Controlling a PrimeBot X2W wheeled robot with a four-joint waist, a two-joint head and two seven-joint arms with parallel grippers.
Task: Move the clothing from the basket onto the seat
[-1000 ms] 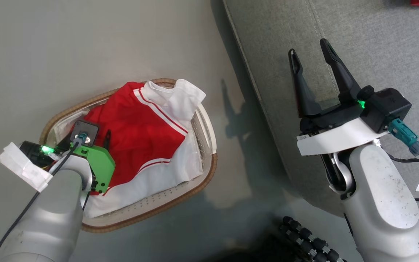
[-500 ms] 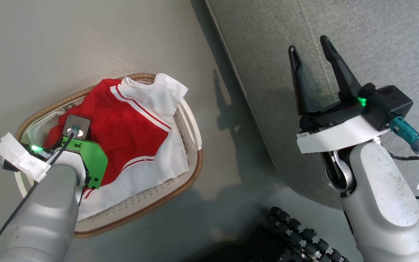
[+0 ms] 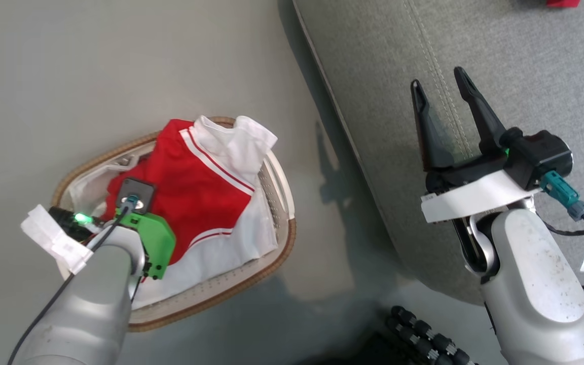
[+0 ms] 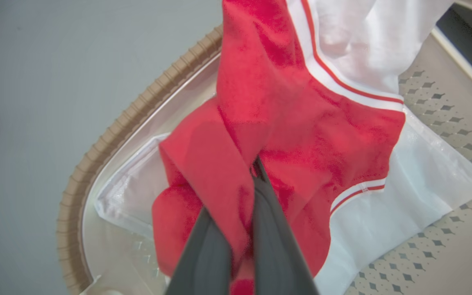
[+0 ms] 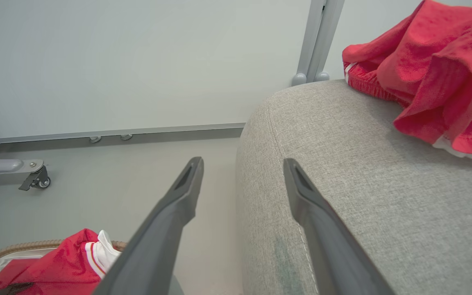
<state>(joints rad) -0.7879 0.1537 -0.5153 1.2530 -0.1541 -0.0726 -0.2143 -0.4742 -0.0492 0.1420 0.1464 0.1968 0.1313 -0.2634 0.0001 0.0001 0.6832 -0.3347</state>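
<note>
The white basket [image 3: 271, 253] with a brown woven rim stands on the floor at the left of the head view. In it lies the red garment with white sleeves and stripes [image 3: 206, 187]. The left wrist view has my left gripper [image 4: 244, 180] shut on a raised fold of this striped garment [image 4: 301, 114], above the white liner [image 4: 129, 184]. My right gripper [image 3: 439, 81] hangs open with nothing in it over the edge of the grey sofa [image 3: 525, 76]. The plain red garment [image 5: 424, 73] lies on the sofa [image 5: 363, 184] beyond the right gripper [image 5: 243, 163].
Bare grey floor [image 3: 119, 76] separates the basket from the sofa's rounded edge. My base's black rollers [image 3: 424, 334] show at the bottom. In the right wrist view a caster foot [image 5: 35, 178] and a metal post [image 5: 318, 41] stand by the pale wall.
The head camera has shifted, so the whole picture moved. My left wrist sits slightly deeper over the garment, and the finger tip seen beside it earlier is hidden. The right gripper stays open.
</note>
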